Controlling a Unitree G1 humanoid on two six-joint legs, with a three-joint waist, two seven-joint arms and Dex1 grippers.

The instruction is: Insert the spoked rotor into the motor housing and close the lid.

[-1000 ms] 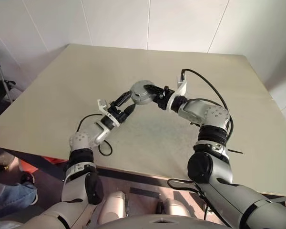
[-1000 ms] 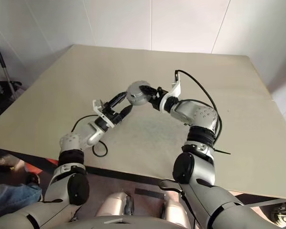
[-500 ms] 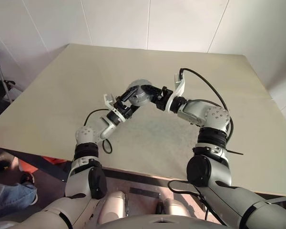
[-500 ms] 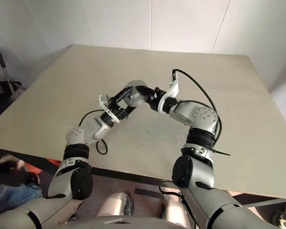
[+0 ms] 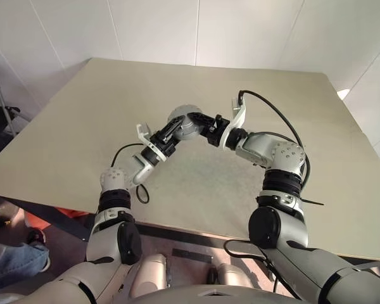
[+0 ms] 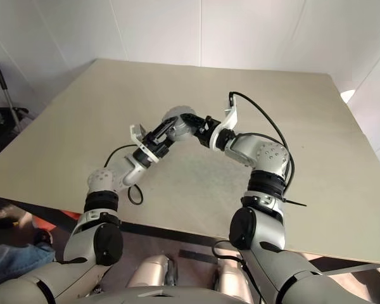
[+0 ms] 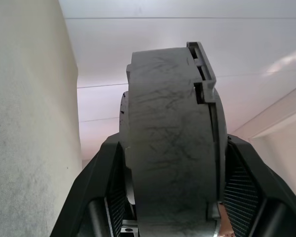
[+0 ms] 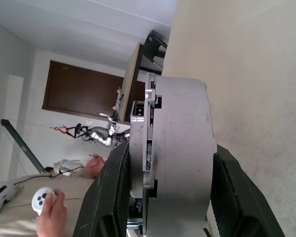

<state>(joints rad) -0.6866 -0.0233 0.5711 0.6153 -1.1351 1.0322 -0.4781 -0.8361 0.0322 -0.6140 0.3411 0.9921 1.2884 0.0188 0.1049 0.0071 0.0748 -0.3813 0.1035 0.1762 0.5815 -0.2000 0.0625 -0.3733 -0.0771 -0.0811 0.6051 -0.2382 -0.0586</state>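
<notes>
The motor housing, a squat grey round body, hangs above the middle of the beige table, held level. My left gripper comes in from the left and is shut on it, with its fingers pressed against both flat faces. From the other side my right gripper is also shut on the housing, one pad on each face. A thinner notched layer lies flush on one face; I cannot tell whether that is the lid. The spoked rotor is hidden.
A black cable loops up from my right wrist. The table's near edge runs just below my elbows. A person's hand holding a white controller appears past the table, and a leg in jeans is at the lower left.
My left gripper came up from the lower left, brought its open fingers around the housing and closed on it. The right gripper kept its hold and stayed in place.
</notes>
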